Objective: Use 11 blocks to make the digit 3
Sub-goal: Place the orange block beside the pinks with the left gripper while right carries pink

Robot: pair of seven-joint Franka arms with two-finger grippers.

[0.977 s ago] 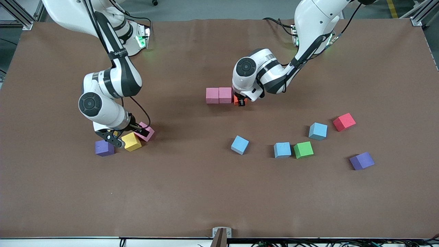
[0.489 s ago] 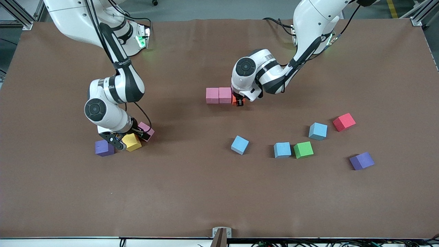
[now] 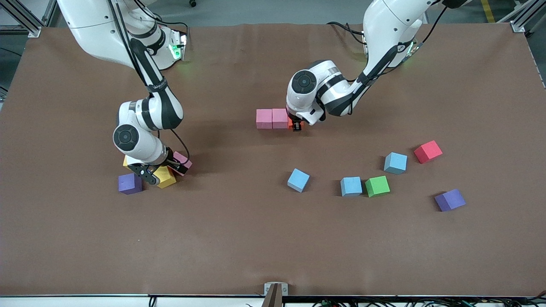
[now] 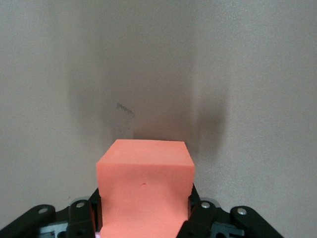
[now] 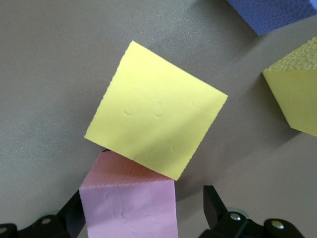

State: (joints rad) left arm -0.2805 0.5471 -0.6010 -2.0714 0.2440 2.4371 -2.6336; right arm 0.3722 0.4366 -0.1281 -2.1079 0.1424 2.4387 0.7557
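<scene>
Front view: the table point(image 3: 239, 238) carries loose foam blocks and the start of the digit 3, a row of two pink blocks point(image 3: 272, 118) touching side by side near the middle, toward the edge where the robots stand. The left gripper point(image 3: 297, 125) holds the orange block point(image 3: 291, 123) down against the end of that pink pair. Toward the left arm's end lie three light blue blocks point(image 3: 351, 186), a green block point(image 3: 377, 186) close beside one of them, a red cube point(image 3: 428, 151) and a purple cube point(image 3: 450, 200). Toward the right arm's end, the right gripper point(image 3: 160, 168) is low among a yellow block point(image 3: 164, 177), a pink block point(image 3: 182, 163), a purple block point(image 3: 129, 183) and a second yellow one half hidden under the wrist. There are no containers anywhere.

Left wrist view: the gripper pinches the orange block point(image 4: 144, 193) by two opposite flat faces, low on the cube. The foam looks light and slightly soft, so a gentle squeeze on parallel faces should do.

Right wrist view: the right gripper's jaws stand spread wide, holding nothing. The pink block point(image 5: 130, 210) sits between them, with the yellow block point(image 5: 156, 129) touching it at a skewed angle. Its faces show shallow dents, a sign that the foam marks easily. Taking the pink one cleanly probably means avoiding that yellow neighbour.
</scene>
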